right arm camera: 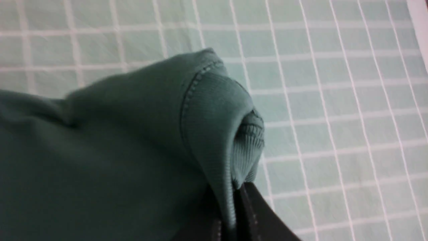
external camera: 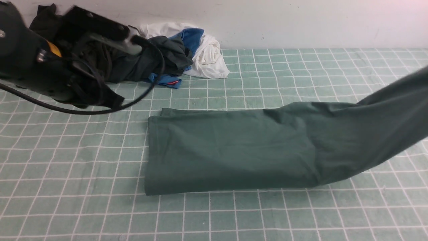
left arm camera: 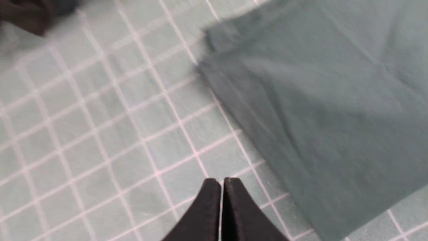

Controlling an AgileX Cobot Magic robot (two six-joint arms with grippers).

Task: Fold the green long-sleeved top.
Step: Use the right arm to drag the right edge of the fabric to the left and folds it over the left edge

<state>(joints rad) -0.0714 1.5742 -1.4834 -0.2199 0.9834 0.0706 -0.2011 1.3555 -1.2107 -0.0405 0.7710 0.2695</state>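
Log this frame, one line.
stage: folding green long-sleeved top | right gripper: shut on ribbed edge, that end raised | left gripper: shut, empty, above checked cloth

The bench [external camera: 67,207] is covered by a pale green cloth [external camera: 267,217] printed with a grid of thin white lines, slightly wrinkled. Along its far edge stands a plain white painted wall [external camera: 301,20] with a few small dark marks. The light is soft and even, with only faint shadows.

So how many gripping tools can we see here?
2. The left tool hangs shut and empty over the checked cloth beside the green top; the right tool is clamped on the top's ribbed edge.
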